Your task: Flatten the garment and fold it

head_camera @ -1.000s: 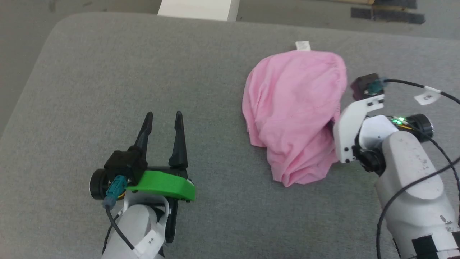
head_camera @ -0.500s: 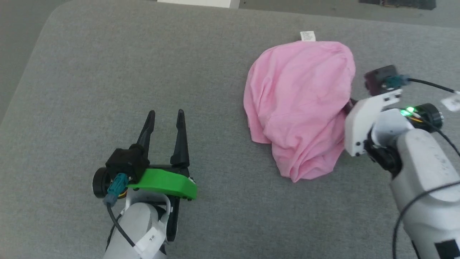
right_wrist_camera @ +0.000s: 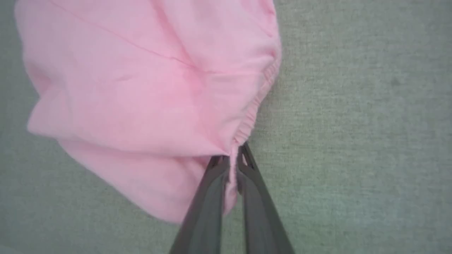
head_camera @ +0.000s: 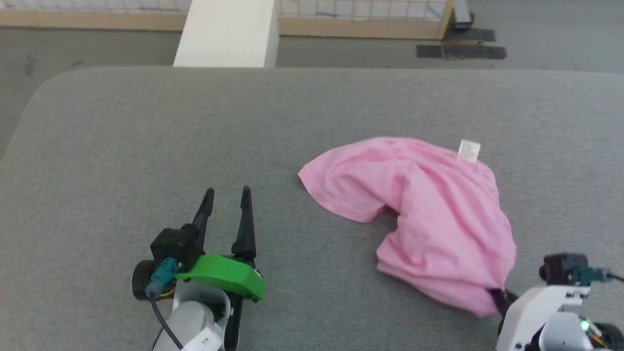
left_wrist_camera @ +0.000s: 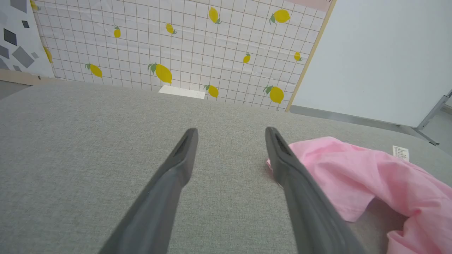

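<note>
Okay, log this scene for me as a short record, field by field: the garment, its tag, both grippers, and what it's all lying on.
garment: pink, crumpled in a curved heap, not yet flat
tag: white, at the garment's far edge
right gripper: shut on the garment's gathered edge, at its near end
left gripper: open, empty, apart from the garment
surface: grey fabric, rounded corner

Left tool (left_wrist_camera: 231, 130) spread wide over grey surface (left_wrist_camera: 88, 141); garment (left_wrist_camera: 353, 176) just beside it.
</note>
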Robot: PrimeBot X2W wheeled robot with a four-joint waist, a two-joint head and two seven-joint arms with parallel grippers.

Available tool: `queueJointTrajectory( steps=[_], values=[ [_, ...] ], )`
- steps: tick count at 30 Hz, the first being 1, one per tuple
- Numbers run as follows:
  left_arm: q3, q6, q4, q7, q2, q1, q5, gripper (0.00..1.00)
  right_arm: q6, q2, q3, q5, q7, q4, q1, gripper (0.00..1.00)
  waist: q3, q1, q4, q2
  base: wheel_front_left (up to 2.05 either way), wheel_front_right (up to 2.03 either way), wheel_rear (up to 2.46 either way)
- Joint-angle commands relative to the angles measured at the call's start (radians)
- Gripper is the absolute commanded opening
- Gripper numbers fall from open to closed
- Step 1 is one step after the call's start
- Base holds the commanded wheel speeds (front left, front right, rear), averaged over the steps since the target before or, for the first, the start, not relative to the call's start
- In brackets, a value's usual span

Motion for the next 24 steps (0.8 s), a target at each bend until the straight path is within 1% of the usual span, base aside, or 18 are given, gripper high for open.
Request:
queueJointTrajectory(
  steps=[1,2,7,9,11,12,13,15,16,18,20,22,24],
  values=[
    [-0.001,-0.007,0.011,-0.001,-0.004,0.012,-0.017,1.0,-0.001,0.005,0.008,0.012,0.003,-0.019,0.016,0.41,-0.04,0.0,-0.046,-0.0001,0.0,0.0,0.0],
    [-0.003,-0.008,0.02,0.002,-0.004,0.015,-0.023,1.0,-0.001,0.008,0.011,0.017,0.003,-0.026,0.031,1.0,-0.043,0.0,-0.054,-0.0001,0.0,0.0,0.0],
    [-0.01,-0.014,0.046,0.05,-0.004,-0.006,-0.063,1.0,-0.001,0.012,-0.057,0.057,-0.068,-0.065,0.02,1.0,-0.048,0.0,-0.083,-0.0001,0.0,0.0,0.0],
    [-0.019,-0.017,0.06,0.101,-0.004,-0.05,-0.085,1.0,-0.001,0.012,-0.101,0.048,-0.102,-0.084,0.004,1.0,-0.045,0.0,-0.089,-0.0001,0.0,0.0,0.0],
    [-0.041,-0.021,0.094,0.199,-0.004,-0.116,-0.098,1.0,-0.001,0.012,-0.144,0.03,-0.123,-0.101,-0.014,1.0,-0.037,0.0,-0.096,-0.0001,0.0,0.0,0.0],
    [-0.056,-0.017,0.127,0.284,-0.004,-0.161,-0.1,1.0,-0.001,0.012,-0.164,0.021,-0.129,-0.108,-0.024,1.0,-0.031,0.0,-0.1,-0.0001,0.0,0.0,0.0],
    [-0.063,-0.015,0.146,0.334,-0.004,-0.204,-0.101,1.0,-0.001,0.013,-0.175,0.014,-0.132,-0.111,-0.032,1.0,-0.024,0.0,-0.104,-0.0001,0.0,0.0,0.0],
    [-0.08,-0.003,0.207,0.464,-0.002,-0.298,-0.101,1.0,-0.001,0.013,-0.186,0.007,-0.129,-0.114,-0.051,1.0,0.001,0.0,-0.118,-0.0001,0.0,0.0,0.0],
    [-0.096,-0.004,0.245,0.538,0.001,-0.351,-0.096,1.0,-0.001,0.013,-0.186,0.007,-0.128,-0.116,-0.062,1.0,0.015,0.0,-0.127,-0.0001,0.0,0.0,0.0],
    [-0.113,0.004,0.319,0.652,0.011,-0.431,-0.087,1.0,-0.001,0.013,-0.178,0.014,-0.128,-0.117,-0.078,1.0,0.041,0.0,-0.148,-0.0001,0.0,0.0,0.0],
    [-0.139,0.008,0.384,0.738,0.032,-0.499,-0.058,1.0,-0.001,0.013,-0.162,0.026,-0.131,-0.112,-0.092,1.0,0.069,0.0,-0.172,-0.0001,0.0,0.0,0.0],
    [-0.158,0.008,0.434,0.788,0.044,-0.545,-0.039,1.0,-0.001,0.013,-0.147,0.039,-0.136,-0.103,-0.101,1.0,0.094,0.0,-0.191,-0.0001,0.0,0.0,0.0],
    [-0.171,0.006,0.471,0.808,0.049,-0.574,-0.027,1.0,-0.001,0.013,-0.139,0.048,-0.145,-0.09,-0.105,1.0,0.114,0.0,-0.206,-0.0001,0.0,0.0,0.0]
  ],
)
